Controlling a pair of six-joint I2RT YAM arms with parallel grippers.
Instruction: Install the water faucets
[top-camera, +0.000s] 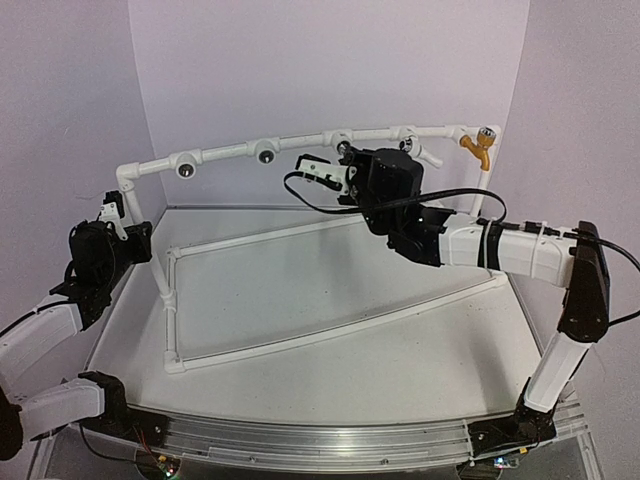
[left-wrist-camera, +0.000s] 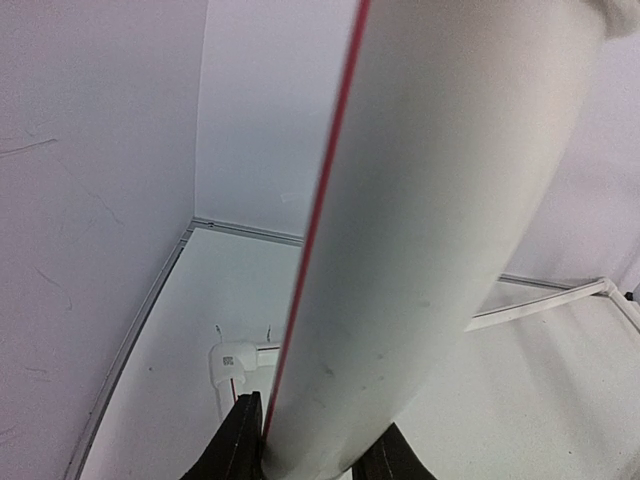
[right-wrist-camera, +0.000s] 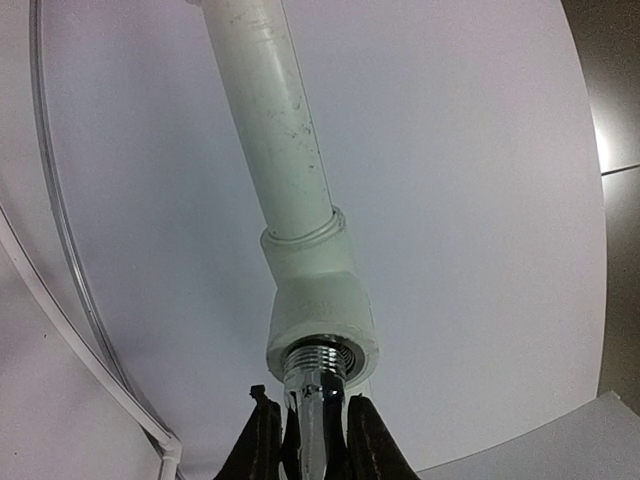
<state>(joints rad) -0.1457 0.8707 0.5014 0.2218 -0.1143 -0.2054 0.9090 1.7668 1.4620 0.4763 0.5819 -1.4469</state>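
The right tool (right-wrist-camera: 315, 442) is clenched on the silver faucet (right-wrist-camera: 312, 398), its two dark fingers (right-wrist-camera: 262, 440) pressed against either side of the chrome body with only the faucet's width between them. The faucet's long axis runs in line with the fingers, and its threaded end points away from the tool, straight into the mouth of a white tee fitting (right-wrist-camera: 322, 315), where the chrome collar meets the socket rim; how far the thread has entered cannot be told. From above, this tee sits midway along the top rail (top-camera: 225, 151) of the white pipe frame, with the tool reaching to it from the near side, so the faucet points toward the back wall. Further right on the same rail sit the white faucet (top-camera: 424, 151) and, at the corner, the orange-yellow faucet (top-camera: 477, 146) with its spout turned down. The left tool (left-wrist-camera: 315, 455) is clamped around the upright pipe (left-wrist-camera: 430, 200) at the frame's left end, a finger on each side, above the tee fitting (left-wrist-camera: 235, 365) resting on the counter (top-camera: 330, 375).
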